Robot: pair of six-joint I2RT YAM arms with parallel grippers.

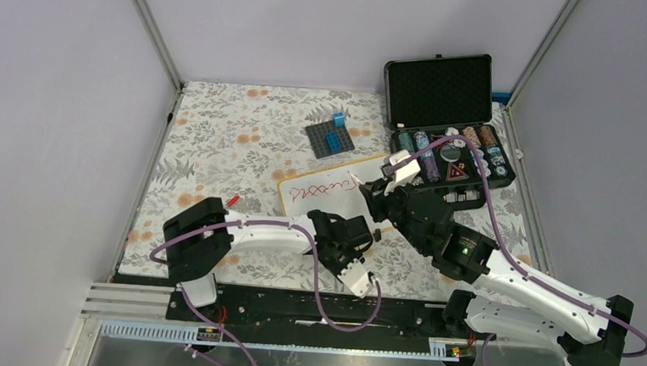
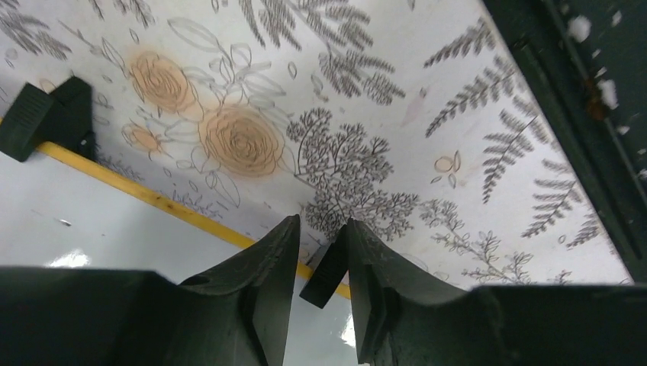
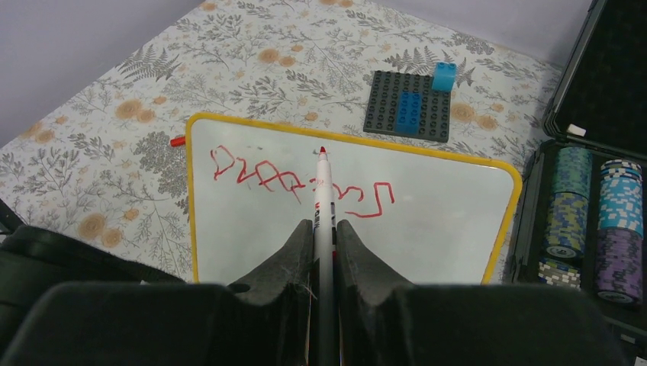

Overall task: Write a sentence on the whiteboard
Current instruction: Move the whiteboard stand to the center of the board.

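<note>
Writing step under way: the right hand (image 3: 324, 229), clamped on a marker (image 3: 323, 187) poised over the sentence (image 3: 259, 177) on the whiteboard (image 3: 442, 221) mid-tabletop (image 3: 114, 99), probably must next lower the tip onto bare board at 6 o'clock of the red line; whether the left hand (image 2: 320, 248) grips the board's edge cannot be told.
</note>
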